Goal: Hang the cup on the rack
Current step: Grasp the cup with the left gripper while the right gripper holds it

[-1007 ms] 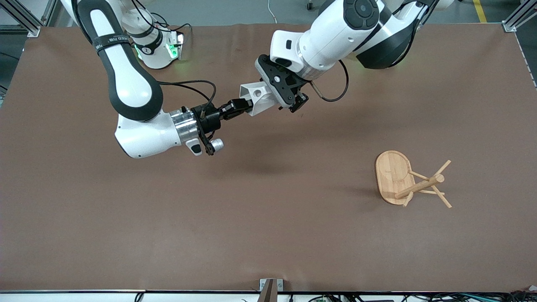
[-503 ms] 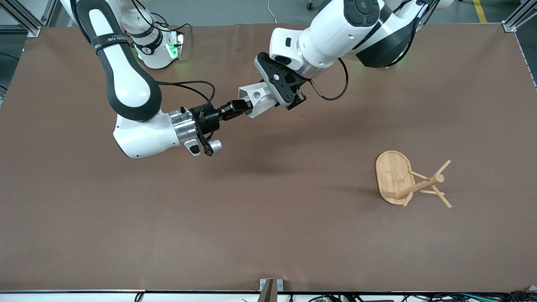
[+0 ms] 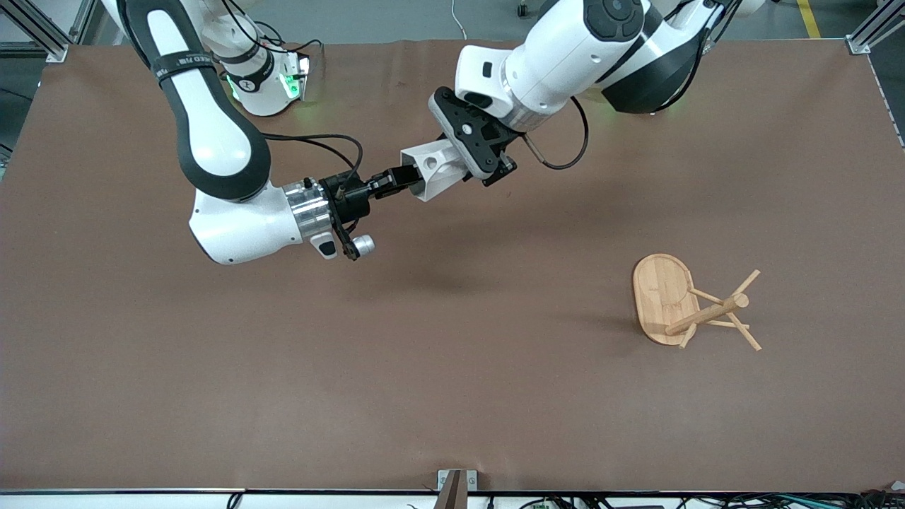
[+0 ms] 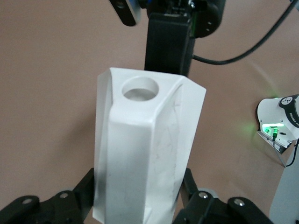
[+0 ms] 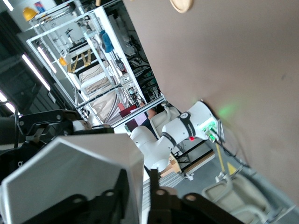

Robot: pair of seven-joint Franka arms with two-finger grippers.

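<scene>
The white faceted cup hangs in the air over the table's middle, on the robots' side, held by my left gripper. My left gripper is shut on its body, with a black finger on each side in the left wrist view. My right gripper is letting go of the cup's rim wall. The cup's handle hole faces the left wrist camera. The cup fills a corner of the right wrist view. The bamboo rack stands apart toward the left arm's end and seems tipped on its side.
The brown table mat stretches bare between the cup and the rack. The right arm's base, with a green light, stands at the table's robot edge. A metal bracket sits at the edge nearest the front camera.
Both grippers and the cup have hardly moved. The rack has not moved.
</scene>
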